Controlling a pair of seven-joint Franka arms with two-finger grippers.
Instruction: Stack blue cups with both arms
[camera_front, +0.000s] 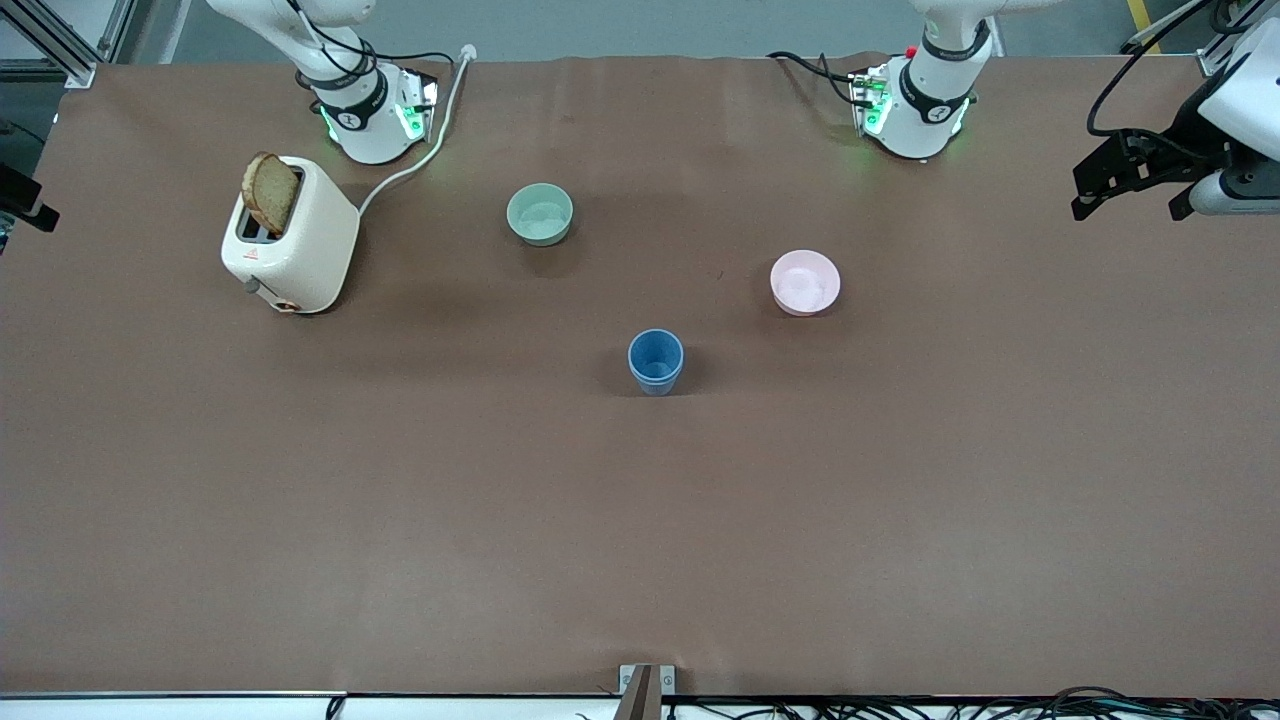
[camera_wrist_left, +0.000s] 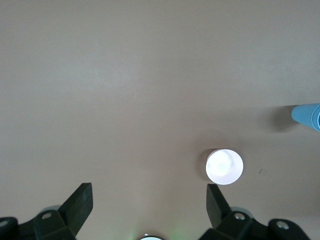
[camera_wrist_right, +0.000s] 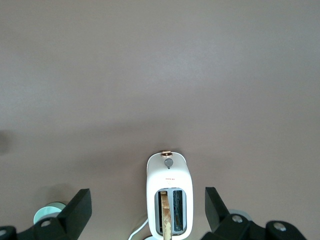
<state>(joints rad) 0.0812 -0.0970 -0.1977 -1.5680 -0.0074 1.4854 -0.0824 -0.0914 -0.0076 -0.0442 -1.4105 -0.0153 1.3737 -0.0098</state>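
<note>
One blue cup (camera_front: 655, 362) stands upright mid-table, nearer the front camera than both bowls. I see a single cup shape there and cannot tell if a second is nested in it. Its side also shows at the edge of the left wrist view (camera_wrist_left: 307, 116). My left gripper (camera_front: 1128, 208) hangs open and empty in the air over the left arm's end of the table, and its wide-apart fingers show in the left wrist view (camera_wrist_left: 150, 189). My right gripper (camera_wrist_right: 147, 194) is open and empty, high over the toaster (camera_wrist_right: 168, 195).
A pink bowl (camera_front: 804, 282) sits toward the left arm's end and also shows in the left wrist view (camera_wrist_left: 225, 166). A pale green bowl (camera_front: 540, 214) sits farther back. A white toaster (camera_front: 290, 235) holding a bread slice (camera_front: 269, 192) stands by the right arm's base.
</note>
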